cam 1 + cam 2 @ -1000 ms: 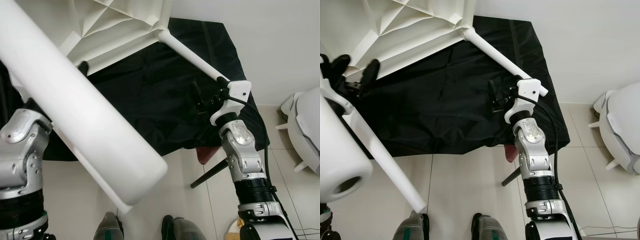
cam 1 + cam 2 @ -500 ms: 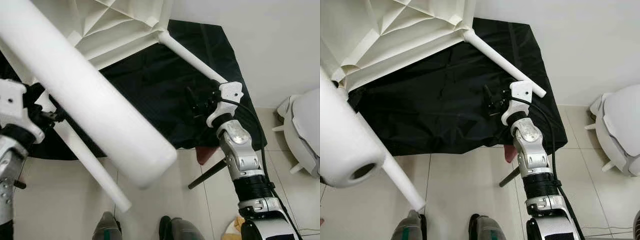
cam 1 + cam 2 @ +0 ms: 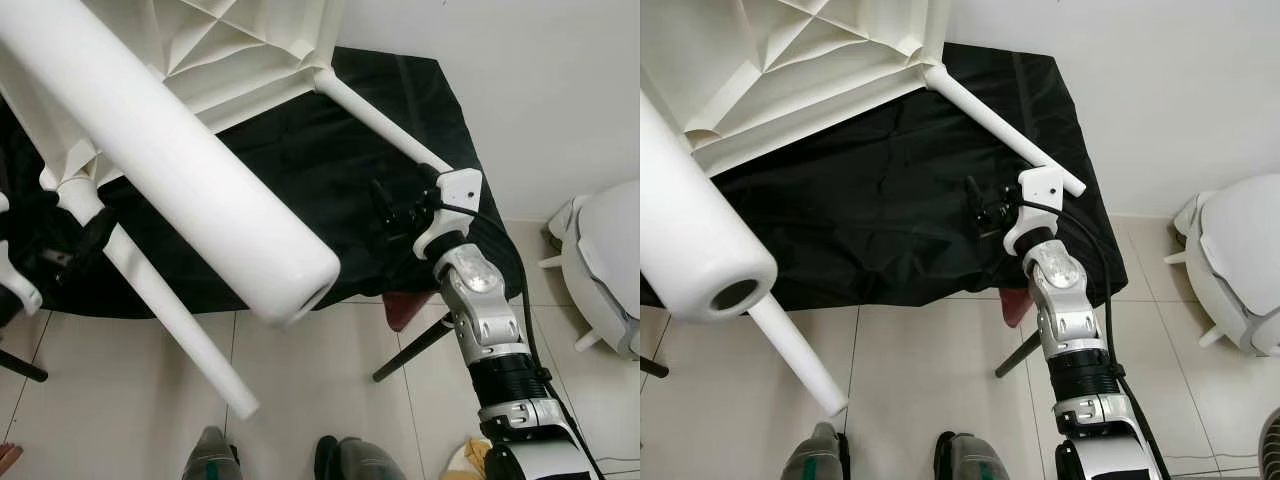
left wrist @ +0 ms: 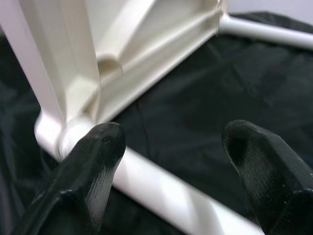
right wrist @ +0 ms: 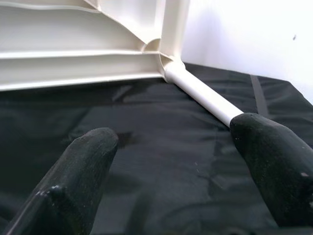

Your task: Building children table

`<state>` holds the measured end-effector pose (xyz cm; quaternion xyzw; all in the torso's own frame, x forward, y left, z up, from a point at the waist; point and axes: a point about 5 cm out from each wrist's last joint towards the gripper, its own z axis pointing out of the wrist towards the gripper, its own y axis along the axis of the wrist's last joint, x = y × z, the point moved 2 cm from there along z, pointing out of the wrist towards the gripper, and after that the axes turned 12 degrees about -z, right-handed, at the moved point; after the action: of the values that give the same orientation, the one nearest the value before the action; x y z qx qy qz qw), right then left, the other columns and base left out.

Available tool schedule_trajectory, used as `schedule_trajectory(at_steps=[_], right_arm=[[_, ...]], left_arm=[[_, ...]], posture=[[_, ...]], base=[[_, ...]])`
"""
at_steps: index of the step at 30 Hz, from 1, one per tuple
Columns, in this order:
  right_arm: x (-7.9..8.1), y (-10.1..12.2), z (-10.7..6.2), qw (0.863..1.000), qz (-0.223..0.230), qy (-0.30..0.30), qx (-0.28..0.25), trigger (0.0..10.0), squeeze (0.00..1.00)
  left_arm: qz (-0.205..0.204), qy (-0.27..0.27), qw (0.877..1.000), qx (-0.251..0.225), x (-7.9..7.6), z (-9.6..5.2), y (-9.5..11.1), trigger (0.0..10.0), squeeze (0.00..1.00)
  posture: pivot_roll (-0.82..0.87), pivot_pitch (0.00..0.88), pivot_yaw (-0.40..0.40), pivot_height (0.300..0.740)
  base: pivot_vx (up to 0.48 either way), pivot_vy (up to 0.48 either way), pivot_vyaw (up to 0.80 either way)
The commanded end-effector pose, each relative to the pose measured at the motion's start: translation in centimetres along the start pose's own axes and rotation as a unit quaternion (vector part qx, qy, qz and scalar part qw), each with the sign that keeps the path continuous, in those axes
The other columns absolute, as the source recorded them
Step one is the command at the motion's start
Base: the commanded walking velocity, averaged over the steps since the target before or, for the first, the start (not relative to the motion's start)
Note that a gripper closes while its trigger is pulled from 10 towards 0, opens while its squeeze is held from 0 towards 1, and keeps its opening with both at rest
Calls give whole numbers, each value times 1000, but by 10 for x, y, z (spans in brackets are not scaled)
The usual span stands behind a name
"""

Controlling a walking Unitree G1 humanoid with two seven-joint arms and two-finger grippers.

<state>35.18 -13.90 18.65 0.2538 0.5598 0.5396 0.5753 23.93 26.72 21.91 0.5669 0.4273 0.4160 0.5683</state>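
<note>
Two end effectors I operate, left end effector point(image 4: 171, 147) fingers spread wide, empty, white table leg point(image 4: 161, 188) lying between them, right end effector point(image 5: 186, 161) equally wide, empty, upturned white children's table point(image 3: 240, 50) just ahead on black-draped worktop point(image 3: 300, 190)

One white plastic tabletop point(image 3: 215, 45), turned underside up, with three white tube legs in view — a near one point(image 3: 170, 180), a thinner one point(image 3: 165, 320) and a far one point(image 3: 380, 125). One black cloth point(image 3: 300, 200). Two grippers — left point(image 4: 171, 161), right point(image 5: 181, 171).
</note>
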Motion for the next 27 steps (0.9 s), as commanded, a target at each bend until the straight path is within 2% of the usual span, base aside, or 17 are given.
schedule_trajectory(at_steps=[1,3,4,7,10,17,19,21,22,27], right_arm=[[0,-4,-2,1000,-3,2,5,10000,0],[-1,-6,-5,1000,-6,3,8,10000,0],[-1,-6,-5,1000,-6,3,8,10000,0],[-3,-6,-5,1000,-8,3,8,10000,0],[-3,-6,-4,1000,-9,4,7,10000,0],[-4,-6,-4,1000,-11,5,7,10000,0],[-5,-5,-4,1000,-13,4,7,10000,0],[-5,-5,-4,1000,-13,3,7,10000,0],[-6,-3,-4,1000,-14,3,5,10000,0],[-6,1,-6,1000,-12,8,-1,10000,0]], left_arm=[[-1,-71,997,18,-10,-2,-2,10000,0],[-1,-76,995,65,-6,-11,-19,10000,0],[-1,-76,995,65,-6,-11,-19,10000,0],[8,-80,991,110,-4,-19,-32,10000,0],[12,-103,983,150,-12,-22,-44,10000,0],[20,-127,973,191,-23,-24,-58,10000,0],[35,-146,967,208,-33,-15,-69,10000,0],[44,-152,964,214,-37,-11,-73,10000,0],[58,-161,961,216,-41,-1,-79,10000,0],[63,-180,958,213,-45,18,-86,10000,0]], posture=[[153,86,-95,740],[147,81,-94,740],[147,81,-94,740],[147,81,-95,740],[148,83,-97,740],[148,85,-98,740],[143,92,-96,740],[143,92,-96,740],[136,96,-95,740],[118,101,-88,740]], base=[[0,0,0],[0,0,0],[0,0,0],[0,0,0],[0,0,0],[0,0,0],[0,0,0],[0,0,0],[0,0,0],[0,0,0]])
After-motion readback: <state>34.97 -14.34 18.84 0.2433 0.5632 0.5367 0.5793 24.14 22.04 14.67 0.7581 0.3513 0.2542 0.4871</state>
